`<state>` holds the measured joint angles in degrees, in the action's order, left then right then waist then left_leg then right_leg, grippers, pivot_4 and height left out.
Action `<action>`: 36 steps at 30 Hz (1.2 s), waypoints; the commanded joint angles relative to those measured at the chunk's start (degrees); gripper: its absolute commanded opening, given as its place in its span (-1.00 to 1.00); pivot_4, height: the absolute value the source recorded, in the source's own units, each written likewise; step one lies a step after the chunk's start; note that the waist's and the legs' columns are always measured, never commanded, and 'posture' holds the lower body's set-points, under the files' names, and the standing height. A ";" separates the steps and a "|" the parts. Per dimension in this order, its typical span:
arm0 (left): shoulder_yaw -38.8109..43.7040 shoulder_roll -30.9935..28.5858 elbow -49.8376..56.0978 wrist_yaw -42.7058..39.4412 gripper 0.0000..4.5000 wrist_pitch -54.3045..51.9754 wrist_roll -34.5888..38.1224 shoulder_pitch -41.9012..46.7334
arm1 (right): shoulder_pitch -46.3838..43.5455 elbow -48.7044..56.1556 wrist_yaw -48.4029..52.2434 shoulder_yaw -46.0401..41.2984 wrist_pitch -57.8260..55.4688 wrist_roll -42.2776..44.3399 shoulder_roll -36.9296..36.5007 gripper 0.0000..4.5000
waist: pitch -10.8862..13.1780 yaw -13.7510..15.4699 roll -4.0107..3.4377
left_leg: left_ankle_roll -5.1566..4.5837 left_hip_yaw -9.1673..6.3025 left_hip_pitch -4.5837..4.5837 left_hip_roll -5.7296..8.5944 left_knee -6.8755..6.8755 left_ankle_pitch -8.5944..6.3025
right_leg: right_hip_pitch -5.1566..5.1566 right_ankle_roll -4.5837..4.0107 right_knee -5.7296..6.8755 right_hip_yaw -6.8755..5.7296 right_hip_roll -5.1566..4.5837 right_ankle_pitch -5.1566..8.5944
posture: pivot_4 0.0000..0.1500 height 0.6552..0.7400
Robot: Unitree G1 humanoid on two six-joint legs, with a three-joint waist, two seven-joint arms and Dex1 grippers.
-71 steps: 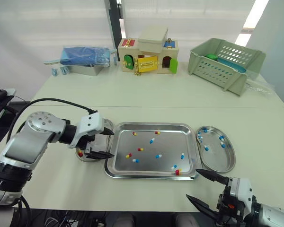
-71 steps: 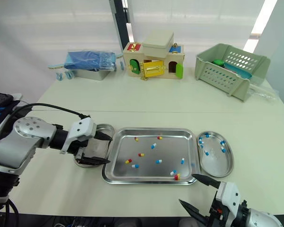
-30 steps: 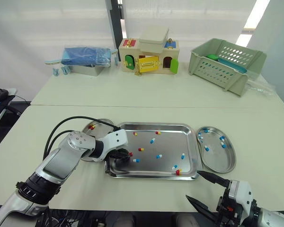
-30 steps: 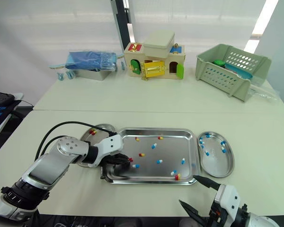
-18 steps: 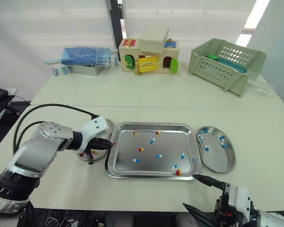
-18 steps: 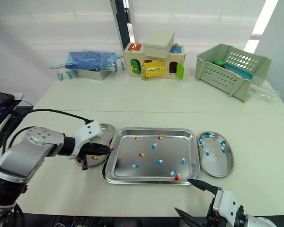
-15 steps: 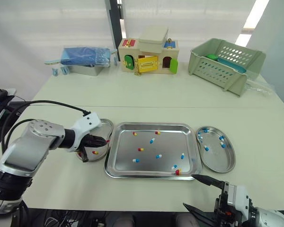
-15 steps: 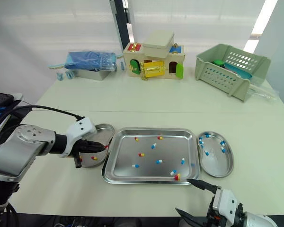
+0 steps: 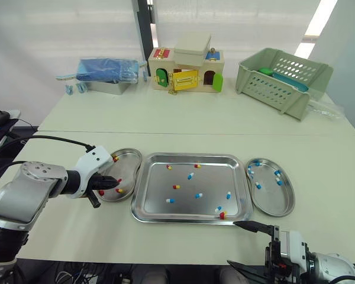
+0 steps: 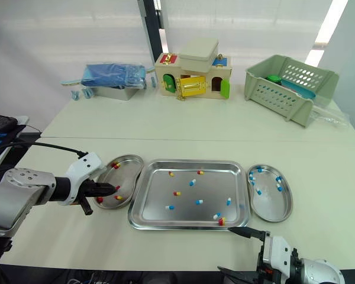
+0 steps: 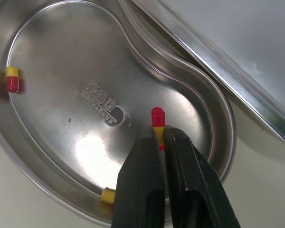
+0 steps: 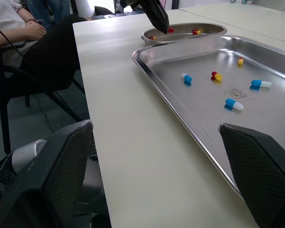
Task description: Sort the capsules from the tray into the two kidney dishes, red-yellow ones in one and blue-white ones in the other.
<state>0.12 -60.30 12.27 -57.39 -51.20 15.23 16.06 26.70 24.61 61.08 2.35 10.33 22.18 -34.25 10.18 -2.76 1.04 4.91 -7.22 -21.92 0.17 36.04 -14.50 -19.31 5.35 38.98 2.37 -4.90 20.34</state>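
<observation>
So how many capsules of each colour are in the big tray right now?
Red-yellow capsules: 4
Blue-white capsules: 5
Total in the tray: 9

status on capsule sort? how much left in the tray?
Done: some red-yellow capsules lie in the left dish, several blue-white capsules in the right dish. In hand: the left claw, over the left dish, pinches a held capsule, red-yellow; the right claw is open near the table's front edge. Left: the tray holds roughly four red-yellow and five blue-white.
</observation>
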 commanded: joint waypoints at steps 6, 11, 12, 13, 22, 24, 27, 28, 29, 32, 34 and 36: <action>1.26 -1.76 0.13 0.47 -0.41 1.27 0.03 0.40 | -1.26 -0.82 0.33 0.20 1.60 1.22 0.32 1.00 | 0.00 -0.01 0.00 | 0.00 0.01 0.00 0.00 0.00 0.00 | 0.00 0.00 0.00 0.01 0.00 0.00 | 1.00 1.00; 1.07 -1.79 -0.51 0.59 0.25 1.68 -0.19 0.69 | -1.44 -1.07 0.46 0.35 1.75 1.07 0.17 1.00 | 0.00 -0.01 0.00 | 0.00 0.01 0.00 0.00 0.00 0.00 | 0.00 0.00 0.00 0.00 0.00 0.00 | 1.00 1.00; 1.09 -1.81 -0.48 0.62 0.41 1.72 -0.17 0.64 | -1.35 -1.05 0.47 0.33 1.78 1.07 0.12 1.00 | 0.00 0.00 0.00 | 0.00 0.01 0.00 0.00 0.00 0.00 | 0.00 0.00 0.00 0.00 0.00 0.00 | 1.00 1.00; 1.10 -1.79 -0.48 0.61 0.54 1.75 -0.12 0.60 | -1.25 -0.97 0.50 0.25 1.77 1.09 0.02 1.00 | 0.00 0.00 0.00 | 0.00 0.01 0.00 0.00 0.00 0.00 | 0.00 0.00 0.00 0.00 0.00 0.00 | 1.00 1.00; 2.74 -1.73 -1.03 -0.29 0.99 2.54 1.40 -0.20 | -0.35 1.07 0.53 -2.01 0.46 3.36 -2.10 1.00 | 0.00 -0.01 0.00 | 0.00 0.01 0.00 0.00 0.00 0.00 | 0.00 0.00 0.00 0.01 0.00 0.00 | 1.00 1.00; 5.45 -2.28 -1.33 -1.85 0.99 2.77 3.42 -0.77 | -0.23 3.54 -0.13 -3.35 -2.12 5.36 -3.57 1.00 | 0.00 -0.04 0.00 | 0.00 0.02 0.00 0.00 0.00 0.00 | 0.00 0.00 0.01 0.01 0.00 0.00 | 1.00 1.00; 9.96 -3.50 -0.95 -5.67 0.99 6.14 5.73 -3.56 | -0.63 6.78 -2.06 -6.25 -8.27 10.56 -5.83 1.00 | 0.01 -0.19 0.03 | 0.00 0.01 0.00 -0.01 0.00 0.00 | -0.01 0.00 0.01 0.01 0.00 0.00 | 1.00 1.00; 11.99 -3.87 -1.37 -6.55 0.99 6.74 6.48 -4.54 | -0.91 7.65 -2.50 -7.81 -10.73 12.67 -7.02 1.00 | 0.01 -0.29 0.03 | 0.00 0.02 -0.01 -0.01 -0.01 0.00 | -0.01 0.00 0.01 0.02 0.00 0.00 | 1.00 1.00; 15.96 -4.38 -3.44 -7.95 0.99 8.19 7.12 -6.49 | -1.72 7.95 -3.30 -11.14 -14.47 15.36 -9.42 1.00 | 0.01 -0.25 0.03 | 0.00 0.04 0.00 -0.02 0.00 0.00 | -0.01 0.00 0.01 0.04 0.00 0.00 | 1.00 1.00; 24.63 -5.40 -8.95 -10.45 0.99 13.10 6.81 -11.78 | -3.31 6.57 -4.22 -19.87 -24.10 21.36 -16.11 1.00 | 0.02 -0.58 0.01 | 0.00 0.13 0.06 -0.01 0.00 0.00 | -0.01 -0.01 0.02 0.11 -0.03 -0.01 | 1.00 1.00; 27.30 -5.77 -10.34 -10.96 0.99 14.20 7.00 -13.64 | -3.24 4.58 -3.04 -23.75 -28.16 22.92 -19.11 1.00 | 0.02 -0.27 0.04 | 0.00 0.09 0.07 -0.03 -0.03 0.00 | -0.01 -0.03 0.02 0.04 -0.01 0.00 | 1.00 1.00; 30.12 -6.46 -12.51 -11.48 0.99 15.16 6.52 -16.07 | -3.86 0.26 -1.86 -27.41 -29.70 21.90 -21.00 1.00 | 0.04 0.17 0.10 | -0.01 0.06 0.02 -0.03 -0.04 -0.01 | 0.00 -0.04 -0.03 0.00 -0.02 0.01 | 1.00 1.00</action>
<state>26.92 -65.35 0.94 -68.14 -37.35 21.94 0.66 23.15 26.82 58.15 -21.56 -17.88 43.37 -54.71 10.22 -2.59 1.14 4.90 -7.14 -21.92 0.16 36.00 -14.51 -19.31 5.30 38.93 2.38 -4.94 20.35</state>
